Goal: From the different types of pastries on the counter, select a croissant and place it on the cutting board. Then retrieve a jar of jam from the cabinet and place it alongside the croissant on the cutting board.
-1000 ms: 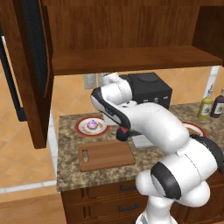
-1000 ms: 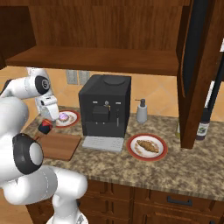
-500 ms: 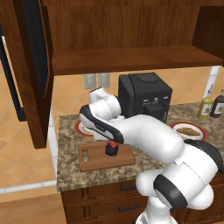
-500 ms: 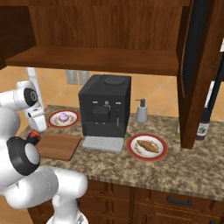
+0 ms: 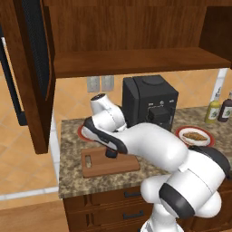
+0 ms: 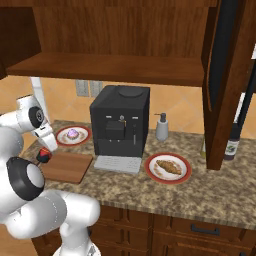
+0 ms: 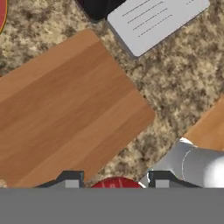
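Jam jar [image 6: 44,155] is pinched in the end effector [image 7: 114,183], hanging right over the cutting board [image 5: 108,162] on the tabletop [image 6: 210,195]. Croissant [image 6: 169,167] sits on its red plate [image 6: 152,162], well apart from the board.

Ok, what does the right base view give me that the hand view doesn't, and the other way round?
Right base view: the croissant lying on its red-rimmed plate right of the coffee machine, the cupcake on a plate behind the board, and the soap dispenser. Hand view: the two fingertips flanking the jar's red lid, looking down at the wood. Shared: the cutting board, bare, the jar of jam held in the gripper over the board, and the machine's grey drip tray.
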Tool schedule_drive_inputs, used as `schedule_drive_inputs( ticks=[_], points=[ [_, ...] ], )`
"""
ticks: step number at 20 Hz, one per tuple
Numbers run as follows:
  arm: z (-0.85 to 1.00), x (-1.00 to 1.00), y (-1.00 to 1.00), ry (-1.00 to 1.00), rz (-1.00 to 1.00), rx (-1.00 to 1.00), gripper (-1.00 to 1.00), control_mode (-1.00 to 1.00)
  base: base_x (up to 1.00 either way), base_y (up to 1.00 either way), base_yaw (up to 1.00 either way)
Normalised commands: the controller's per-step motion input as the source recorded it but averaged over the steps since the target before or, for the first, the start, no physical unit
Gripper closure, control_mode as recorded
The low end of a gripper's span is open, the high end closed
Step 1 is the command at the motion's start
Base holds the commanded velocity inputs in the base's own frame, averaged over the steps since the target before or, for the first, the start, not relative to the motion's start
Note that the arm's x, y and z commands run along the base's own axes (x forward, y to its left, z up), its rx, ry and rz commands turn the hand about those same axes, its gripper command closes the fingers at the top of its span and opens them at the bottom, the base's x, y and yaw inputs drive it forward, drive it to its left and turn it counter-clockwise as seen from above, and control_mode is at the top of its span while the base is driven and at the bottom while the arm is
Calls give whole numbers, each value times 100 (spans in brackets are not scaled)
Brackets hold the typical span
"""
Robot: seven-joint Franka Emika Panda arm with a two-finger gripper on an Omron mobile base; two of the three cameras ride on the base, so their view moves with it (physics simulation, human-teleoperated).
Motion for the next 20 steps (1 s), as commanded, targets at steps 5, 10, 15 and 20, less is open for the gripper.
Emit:
schedule_drive_inputs(
  ticks=[5, 10, 15, 20],
  points=[
    [-1, 60, -15, -39, 14, 2, 100, -100, 0, 0, 0],
    [-42, -42, 57, -43, 1, -8, 100, -100, 0, 0, 0],
    [-20, -4, 12, -21, 1, 4, 100, -100, 0, 0, 0],
    [-2, 46, -3, -24, 4, 0, 100, -100, 0, 0, 0]
  ],
)
